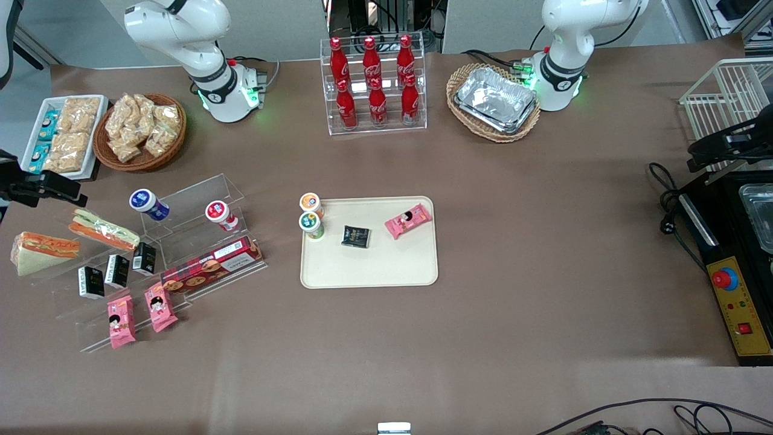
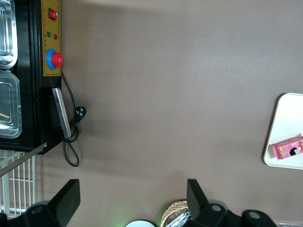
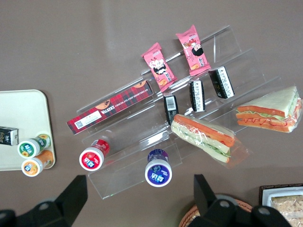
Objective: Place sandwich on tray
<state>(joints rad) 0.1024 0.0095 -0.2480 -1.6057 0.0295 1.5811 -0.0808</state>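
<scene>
The sandwich [image 1: 42, 251] is a triangular wedge of white bread with orange-red filling, clear-wrapped. It lies on the clear stepped stand at the working arm's end of the table and shows in the right wrist view [image 3: 272, 111]. The cream tray [image 1: 368, 272] lies mid-table, also in the right wrist view [image 3: 23, 109]. My gripper [image 1: 54, 187] hovers above the stand, farther from the front camera than the sandwich. In the right wrist view the gripper [image 3: 139, 198] is open wide and empty, over a blue-lidded cup [image 3: 158, 171].
A longer flat sandwich [image 1: 102, 229] lies beside the wedge. The stand also holds a red-lidded cup [image 1: 218, 212], black packets [image 1: 118, 270], pink packets [image 1: 121, 321] and a red biscuit box [image 1: 211, 266]. The tray carries two cups [image 1: 311, 219], a black packet [image 1: 356, 236] and a pink packet [image 1: 409, 220].
</scene>
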